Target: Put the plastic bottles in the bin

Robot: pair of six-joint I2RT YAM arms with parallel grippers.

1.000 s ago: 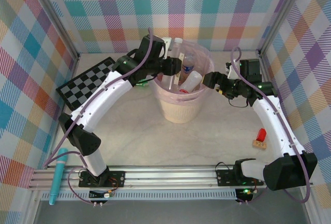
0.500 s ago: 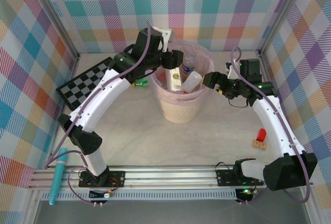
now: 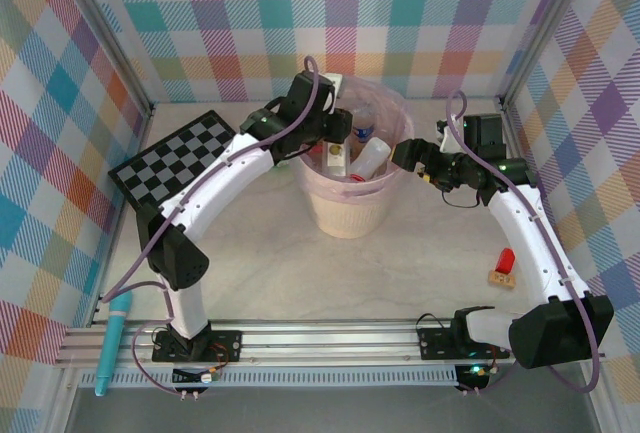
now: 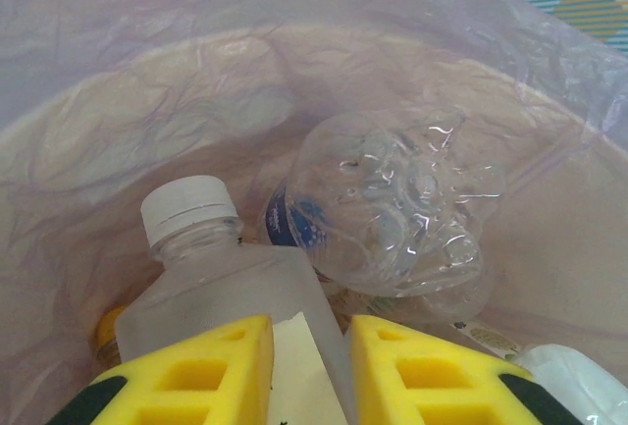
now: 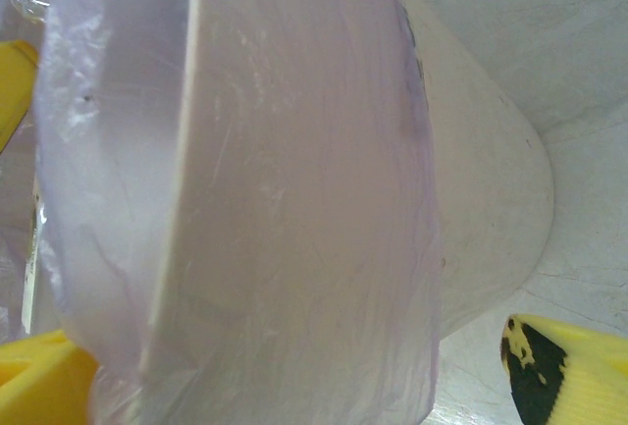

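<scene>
Bin stood mid-bench, pink-lined. Plastic bottles lay inside it: a white-capped bottle and a crumpled clear bottle. Left gripper hung partly open over the bin's mouth, grasping nothing. Right gripper, jaws spread, sat beside the rim.

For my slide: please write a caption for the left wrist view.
Left gripper facing clear white-capped plastic bottle inside pink-lined cream bin.
</scene>
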